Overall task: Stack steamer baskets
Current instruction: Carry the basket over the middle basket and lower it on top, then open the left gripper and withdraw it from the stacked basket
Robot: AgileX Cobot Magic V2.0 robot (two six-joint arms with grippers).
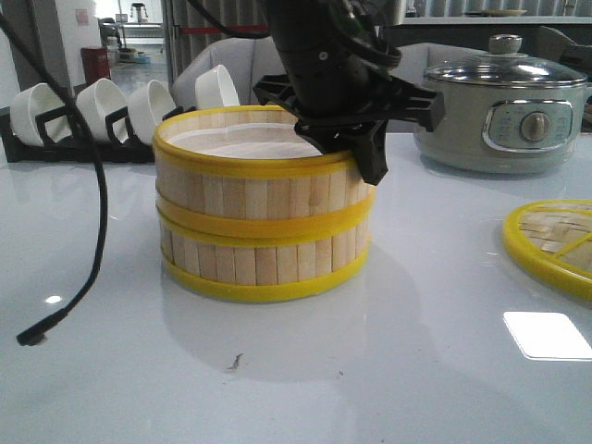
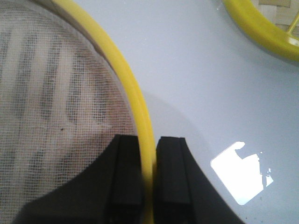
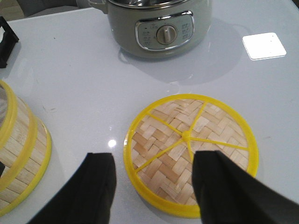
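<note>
I count two steamer baskets (image 1: 264, 215), one woven lid (image 3: 190, 152), one electric cooker (image 1: 499, 109), four white bowls (image 1: 125, 106), two grippers.

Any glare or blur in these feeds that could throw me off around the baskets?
Front view: a bright ceiling-light patch on the glossy table, baskets sharp. Left wrist view: the same kind of blown-out patch, and the top basket's rim is soft, too close. Right wrist view: glare beyond the lid, fingers blurred.

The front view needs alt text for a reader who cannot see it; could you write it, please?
Two steamer baskets stand stacked on a glossy table, the left gripper clamped on the top rim. A woven lid lies right, a cooker behind.
</note>
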